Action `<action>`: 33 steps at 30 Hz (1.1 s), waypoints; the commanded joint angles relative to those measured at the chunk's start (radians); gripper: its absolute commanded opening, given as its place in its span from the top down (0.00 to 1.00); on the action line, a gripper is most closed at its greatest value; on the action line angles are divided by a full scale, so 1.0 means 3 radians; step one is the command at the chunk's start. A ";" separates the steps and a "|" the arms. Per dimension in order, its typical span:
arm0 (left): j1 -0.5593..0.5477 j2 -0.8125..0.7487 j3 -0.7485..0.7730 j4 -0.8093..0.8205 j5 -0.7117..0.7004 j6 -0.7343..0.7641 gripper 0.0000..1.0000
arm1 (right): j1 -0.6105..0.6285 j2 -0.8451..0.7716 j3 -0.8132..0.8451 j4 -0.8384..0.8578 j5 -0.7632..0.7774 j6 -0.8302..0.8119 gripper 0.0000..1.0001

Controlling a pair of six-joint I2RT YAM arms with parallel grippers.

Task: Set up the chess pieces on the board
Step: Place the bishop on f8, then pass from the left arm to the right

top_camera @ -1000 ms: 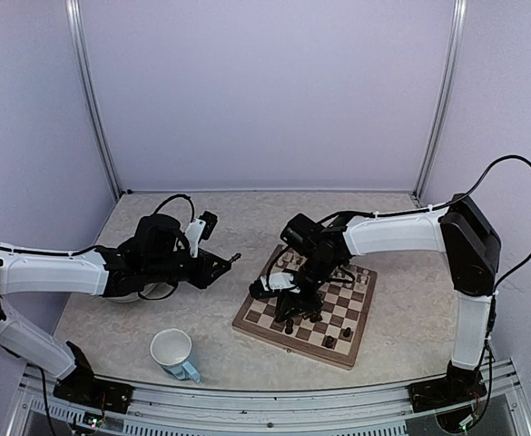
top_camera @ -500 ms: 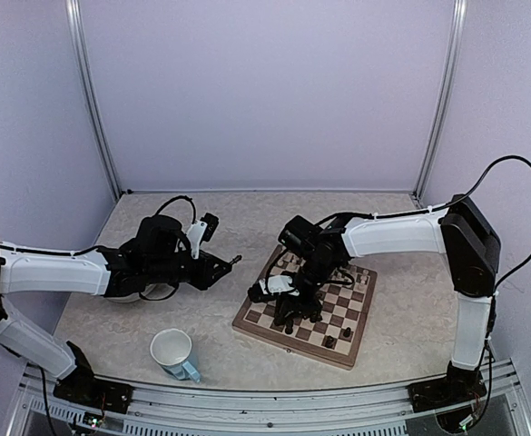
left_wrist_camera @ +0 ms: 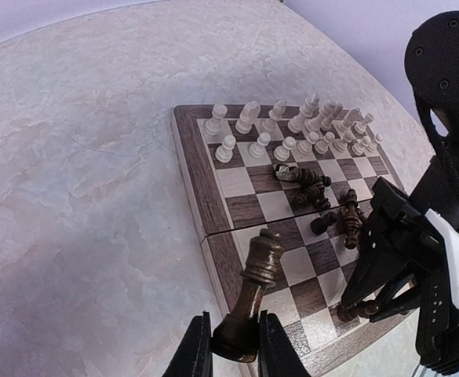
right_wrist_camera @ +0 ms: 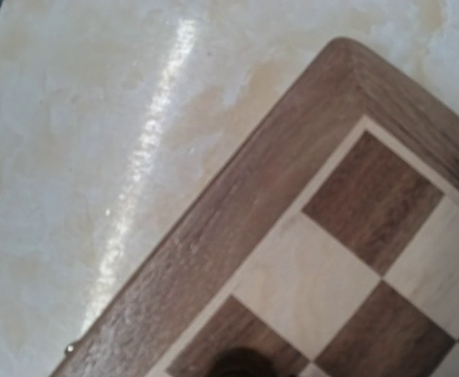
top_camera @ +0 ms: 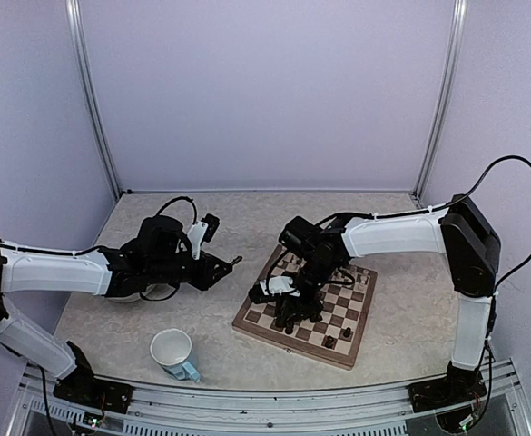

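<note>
We record the left fingers (top_camera: 231,262) clamped on a tilted dark piece (left_wrist_camera: 256,275), at nine o'clock from the board (left_wrist_camera: 191,181). The right fingers (top_camera: 292,318) hang over the board; they are partly open.

Top view: high above the near edge of the table (top_camera: 247,211), looking down over all of it. Left wrist view: low and near, facing slantwise across the board (left_wrist_camera: 188,157). Right wrist view: very close, looking down on one board corner. All three share the board.
</note>
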 commanded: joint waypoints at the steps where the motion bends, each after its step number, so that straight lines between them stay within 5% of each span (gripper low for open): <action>1: 0.0012 0.0032 -0.0016 0.0081 0.0022 0.0026 0.91 | 0.0033 -0.0146 0.0115 -0.0084 -0.0113 -0.0031 0.68; 15: 0.0002 0.0101 0.0116 0.0234 0.0209 0.0024 0.91 | -0.0272 -0.0479 0.0389 -0.0214 -0.0304 0.0046 0.67; 21: -0.0131 -0.0048 0.0044 0.0701 0.0390 0.0010 0.91 | -0.0675 -0.1072 0.0137 0.0616 -0.0650 0.1018 0.62; 26: -0.0281 0.0001 0.0102 0.1022 0.0398 -0.0004 0.91 | -0.0921 -0.0975 0.0180 0.0838 -0.1322 0.1763 0.57; 33: -0.0432 0.0257 0.0380 0.1088 0.0449 0.0013 0.90 | -0.0917 -0.0756 0.0165 0.1047 -0.1957 0.2140 0.50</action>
